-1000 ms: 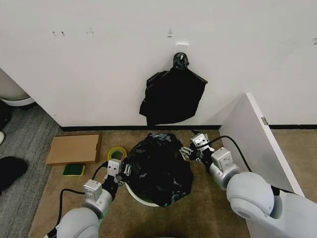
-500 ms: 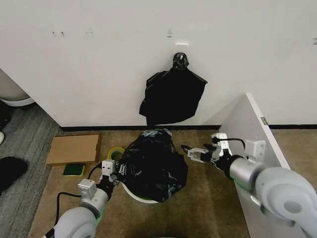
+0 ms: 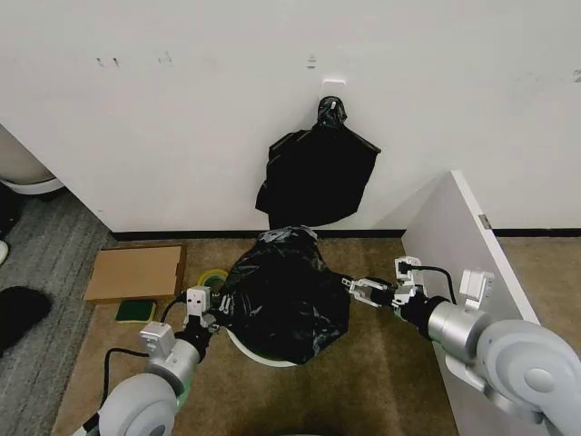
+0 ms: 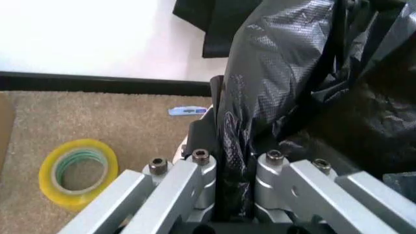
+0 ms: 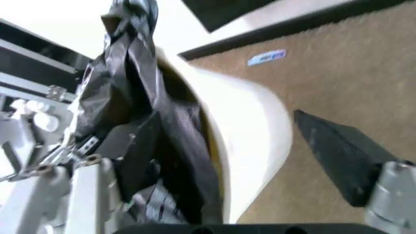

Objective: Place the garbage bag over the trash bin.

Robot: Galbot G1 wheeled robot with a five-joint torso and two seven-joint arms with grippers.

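Observation:
The glossy black garbage bag (image 3: 286, 295) is draped over the white trash bin (image 3: 259, 356), whose rim shows below the bag's near edge. My left gripper (image 3: 204, 315) is at the bag's left edge and is shut on a fold of the garbage bag (image 4: 260, 97), which runs between its fingers (image 4: 195, 180). My right gripper (image 3: 359, 290) is at the bag's right side. Its jaws stand wide apart, with a strand of the garbage bag (image 5: 162, 126) and the trash bin wall (image 5: 247, 126) between them. One dark fingertip (image 5: 338, 156) is outside the bin over the carpet.
A knotted black plastic bundle (image 3: 318, 173) hangs on the wall behind. A yellow tape roll (image 3: 213, 280), flat cardboard (image 3: 136, 272) and a green pad (image 3: 134, 312) lie left of the bin. A white panel (image 3: 463, 263) stands close on the right.
My right gripper stayed at the bag's right edge and turned. The bag's top rose and spread wider. The left gripper shifted slightly left, still gripping.

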